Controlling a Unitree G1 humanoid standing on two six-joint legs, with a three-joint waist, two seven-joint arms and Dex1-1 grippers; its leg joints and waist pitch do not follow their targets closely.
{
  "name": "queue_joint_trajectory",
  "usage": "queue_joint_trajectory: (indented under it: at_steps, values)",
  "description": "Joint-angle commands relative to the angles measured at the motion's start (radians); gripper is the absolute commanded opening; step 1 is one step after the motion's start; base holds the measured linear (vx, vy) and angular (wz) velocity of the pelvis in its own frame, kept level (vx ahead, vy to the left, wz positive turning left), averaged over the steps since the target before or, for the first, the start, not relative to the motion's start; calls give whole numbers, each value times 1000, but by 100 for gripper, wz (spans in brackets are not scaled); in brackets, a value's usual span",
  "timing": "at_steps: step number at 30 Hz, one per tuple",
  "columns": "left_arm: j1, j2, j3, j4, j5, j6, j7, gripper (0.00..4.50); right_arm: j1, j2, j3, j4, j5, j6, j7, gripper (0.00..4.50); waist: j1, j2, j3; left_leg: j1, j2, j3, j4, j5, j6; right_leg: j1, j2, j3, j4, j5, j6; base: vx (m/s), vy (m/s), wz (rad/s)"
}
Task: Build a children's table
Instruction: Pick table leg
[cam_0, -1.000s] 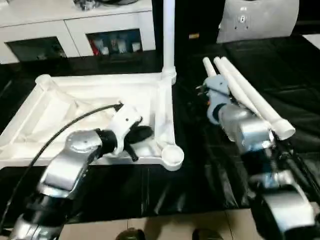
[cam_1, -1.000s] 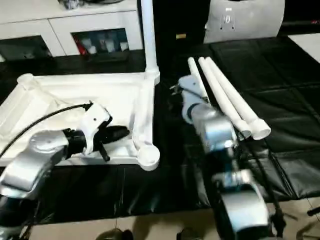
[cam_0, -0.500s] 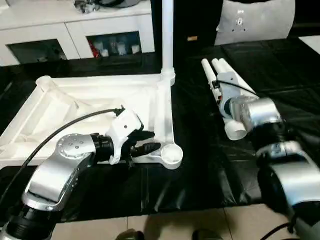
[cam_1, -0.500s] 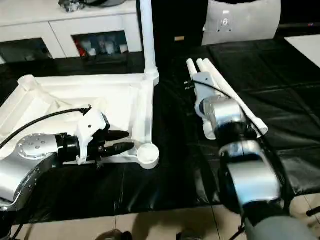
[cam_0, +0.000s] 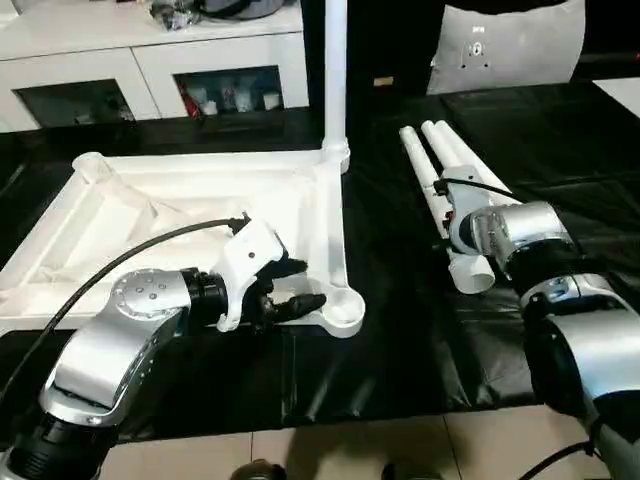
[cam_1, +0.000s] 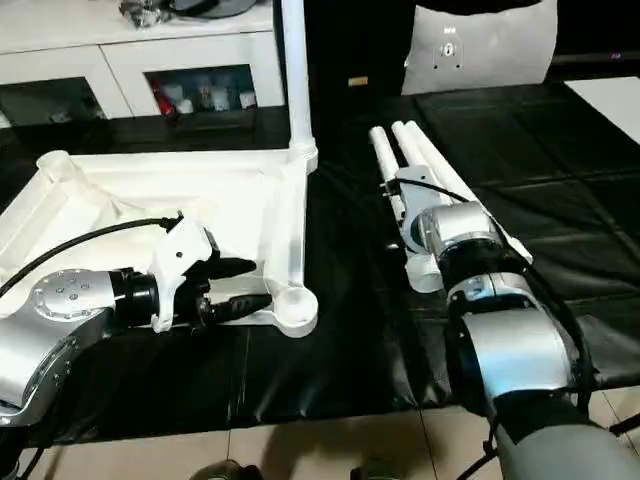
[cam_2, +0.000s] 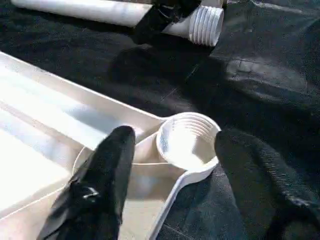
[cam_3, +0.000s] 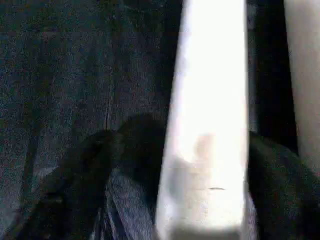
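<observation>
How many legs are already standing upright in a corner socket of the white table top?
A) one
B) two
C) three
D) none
A: one leg stands upright in the far corner socket of the table top; the other legs lie loose on the black sheet, and the near socket is open.

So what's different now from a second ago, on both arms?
The left gripper has slid from the tabletop's inside to its near corner socket and opened, its fingers on either side of the socket. The right gripper has drawn back along the loose legs and now straddles one, not yet shut. Tabletop, upright leg and loose legs lie as before.
</observation>
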Motion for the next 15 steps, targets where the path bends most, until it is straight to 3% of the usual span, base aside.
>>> queue_joint_trajectory:
  at_steps: [1,4,5,12,13,15]
  values:
    - [-4,17,-15,-12,-5,6,10,324,-7,-2,7,34,6,35,53,372,4,-15,-77,10,20,-1,-56,-220,2,53,-47,18,-71,-258,-237,0,0,0]
    - [-5,17,-14,-13,-6,6,10,339,-7,-5,4,32,15,52,76,362,5,-16,-78,11,20,-1,-55,-229,-1,52,-47,18,-72,-271,-233,0,0,0]
    - [-5,15,-14,-10,-4,2,12,350,-7,-7,0,29,22,59,89,345,2,-20,-78,11,20,0,-55,-234,-1,51,-47,19,-73,-275,-233,0,0,0]
    - [-14,-11,-33,14,21,-30,45,415,0,-17,-32,32,41,73,104,280,-1,-21,-79,10,19,-1,-52,-227,-1,51,-46,19,-73,-287,-224,0,0,0]
    - [-16,-18,-35,16,22,-33,54,421,4,-18,-42,26,47,75,99,274,-2,-15,-79,11,19,-1,-52,-225,-2,50,-46,19,-73,-284,-226,0,0,0]
    - [-17,-29,-40,21,25,-36,67,441,16,-18,-67,8,64,75,78,258,-4,-15,-81,11,19,0,-50,-219,-1,52,-45,18,-73,-266,-228,0,0,0]
